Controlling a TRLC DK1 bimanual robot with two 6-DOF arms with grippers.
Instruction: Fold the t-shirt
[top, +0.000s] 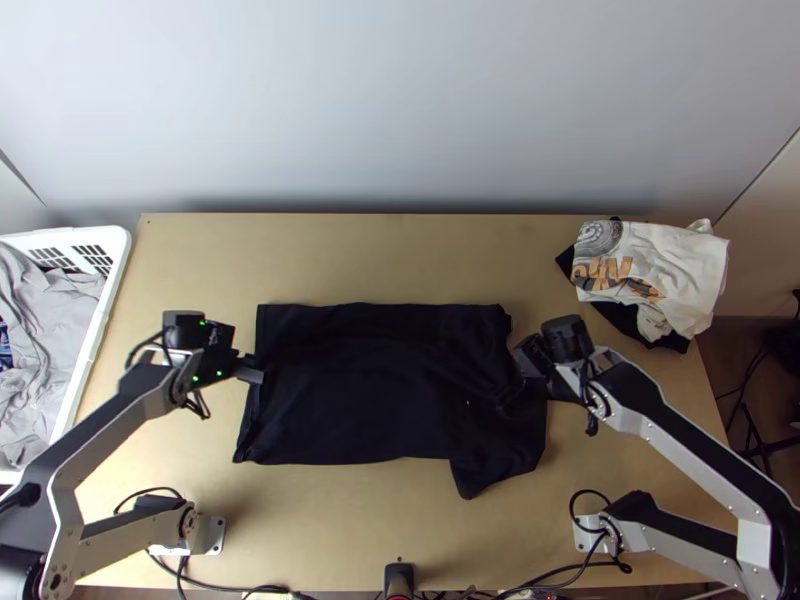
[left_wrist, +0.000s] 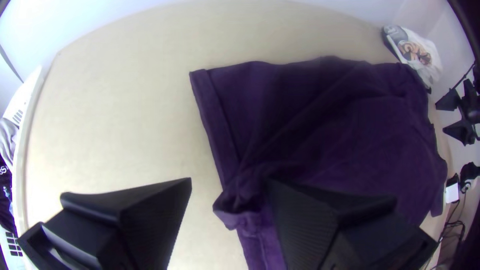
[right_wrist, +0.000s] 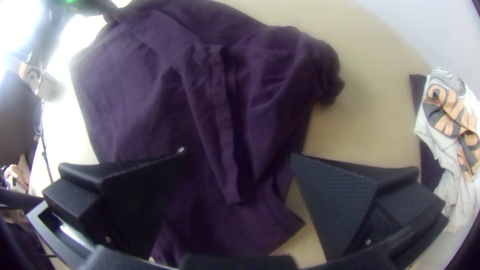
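Observation:
The black t-shirt (top: 370, 390) lies on the table folded into a wide rectangle, with a loose flap hanging toward the near edge at its right end. At its left edge is my left gripper (top: 258, 370); in the left wrist view my left gripper (left_wrist: 230, 205) stands open, a bunched bit of the t-shirt (left_wrist: 330, 130) between its fingers. My right gripper (top: 515, 375) is over the right end; in the right wrist view my right gripper (right_wrist: 237, 157) is open above the rumpled t-shirt (right_wrist: 200, 100) and a raised hem strip.
A white basket (top: 118, 262) with grey clothes stands at the table's left. At the back right lies a pile with a white printed cloth (top: 670, 265) over dark cloth. Cables (top: 560, 575) run along the near edge.

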